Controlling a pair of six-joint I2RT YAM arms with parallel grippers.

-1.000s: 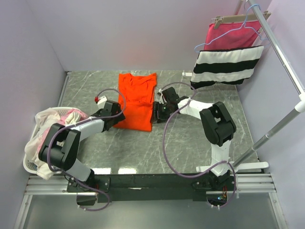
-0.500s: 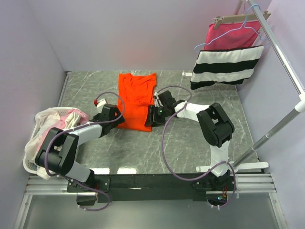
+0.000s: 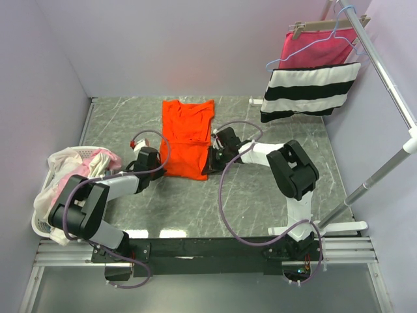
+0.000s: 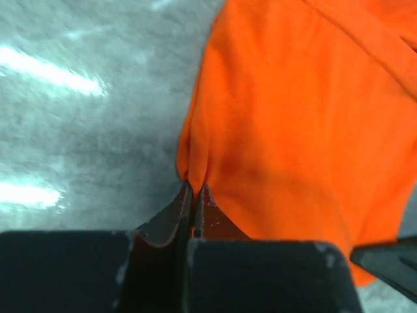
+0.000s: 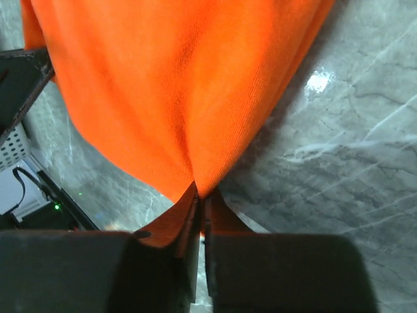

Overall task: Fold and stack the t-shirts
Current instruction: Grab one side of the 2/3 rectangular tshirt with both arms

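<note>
Orange-red t-shirt (image 3: pixel 187 138) lies flat on the grey marbled counter (image 3: pixel 260 189), collar end away from the arm bases, hem end toward them. It reads as a long, narrow rectangle. 1 garment only on the counter.

Left claw (image 3: pixel 159 171) is at the shirt's near-left corner, low on the counter. In the left wrist view the 2 fingers (image 4: pixel 171 218) are pressed together, with a fold of the orange cloth's edge nipped between the tips. The fabric puckers into a small ridge just above the pinch.

Right claw (image 3: pixel 207 167) is at the shirt's near-right corner, opposite the left one, with the hem running between them. In the right wrist view its fingers (image 5: pixel 172 225) are likewise squeezed tight on a pleat of orange cloth, and the fabric fans out upward from the tips. Bare counter shows to the right of that edge.

Both arms reach in from either side of the shirt, forearms low, purple cables looping above.

Left of the shirt, well apart from it, a white basket (image 3: pixel 37 226) sits at the counter's edge. It holds a crumpled cream-white shirt (image 3: pixel 64 160) and a pale pink shirt (image 3: pixel 101 158), heaped together unfolded.

Right of the shirt and beyond its collar end, a pink cloth and one with broad black and white stripes (image 3: pixel 309 91) hang from a slanting metal rail (image 3: pixel 381 73), clear of the counter.
</note>
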